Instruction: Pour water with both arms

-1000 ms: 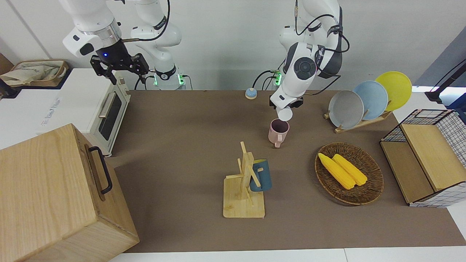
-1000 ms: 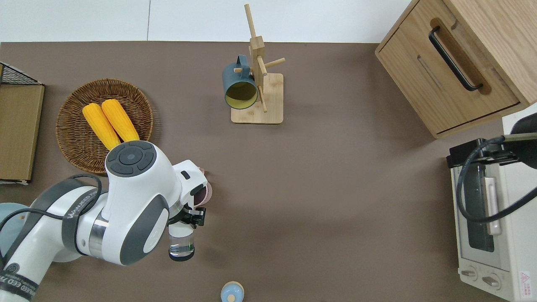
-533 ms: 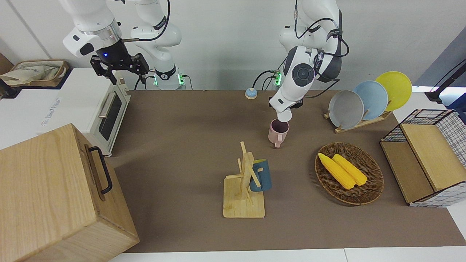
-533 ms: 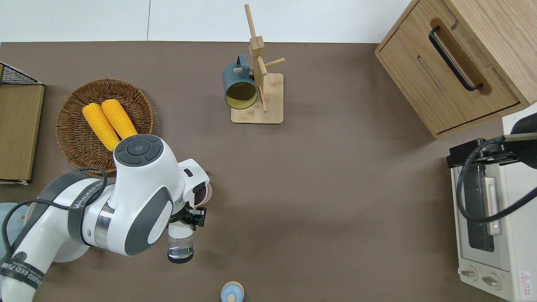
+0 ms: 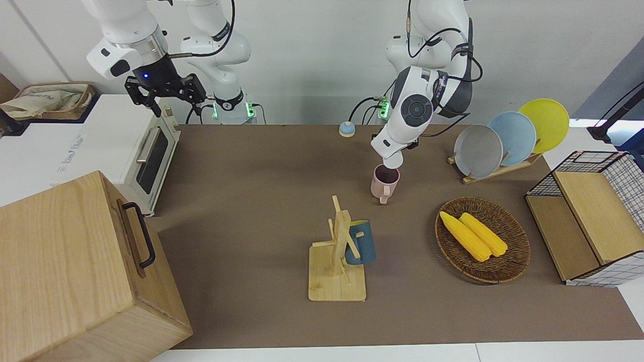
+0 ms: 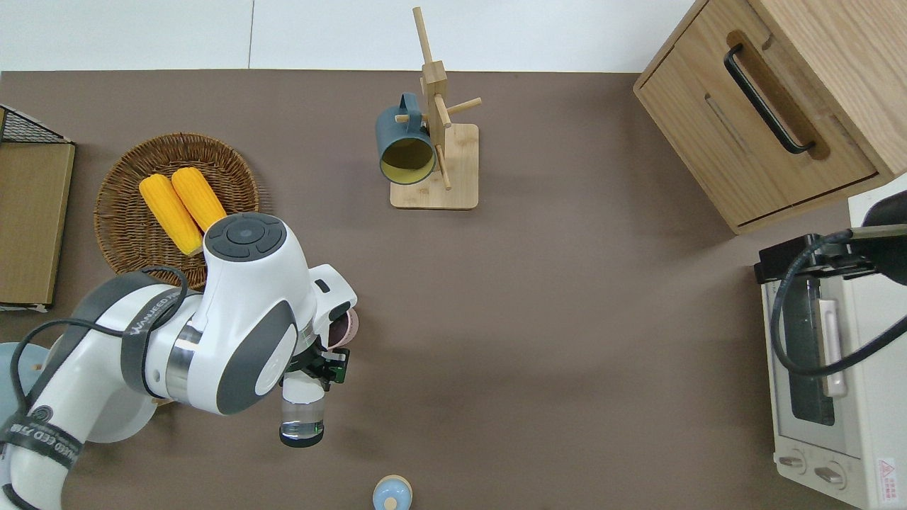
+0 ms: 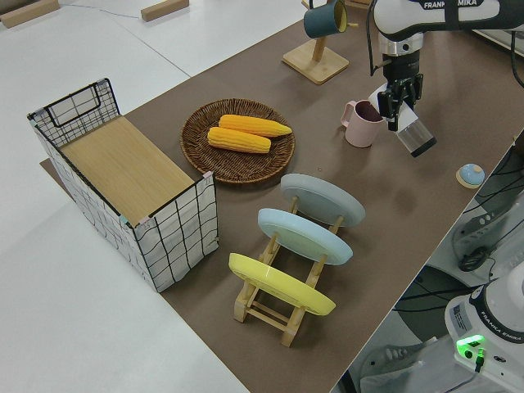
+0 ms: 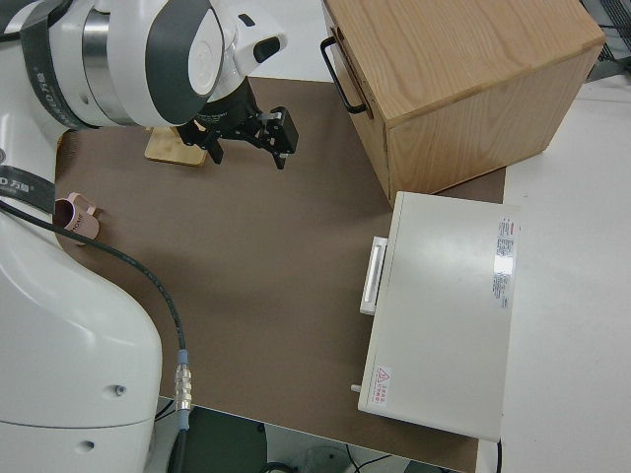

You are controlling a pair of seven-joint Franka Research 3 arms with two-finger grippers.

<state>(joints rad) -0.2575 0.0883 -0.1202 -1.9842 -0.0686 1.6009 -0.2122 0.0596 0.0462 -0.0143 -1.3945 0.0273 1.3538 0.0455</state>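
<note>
Starting at the right arm's end of the table: the right gripper (image 8: 246, 146) is parked, fingers spread, holding nothing. So despite the "both arms" bit, this step looks like a one-arm job.

Mid-table, far from the robots, there's the wooden mug rack (image 5: 337, 261) with a blue mug (image 5: 360, 243) hung on it. It's well apart from the action, no worries there.

Now the real stuff. The pink mug (image 5: 385, 182) stands upright on the table, toward the left arm's end and nearer the robots than the rack. The left gripper (image 6: 317, 370) is clenched around a white-and-clear bottle (image 6: 301, 418), tipped right over on its side. Its mouth sits just above the mug's rim and its base points back toward the robots. I can't make out a stream, or how much water is left in there.

My take is that we're mid-pour. To do it well:
- tip slowly from the wrist, so the mouth doesn't wander off the mug's opening
- keep the lip low but not touching the rim, since a light mug like that probably slides or tips if nudged
- level the bottle before pulling away, or the last drips hit the table

Further toward the left arm's end, the corn basket (image 5: 508, 266) is near enough that a wide elbow swing could clip it.
</note>
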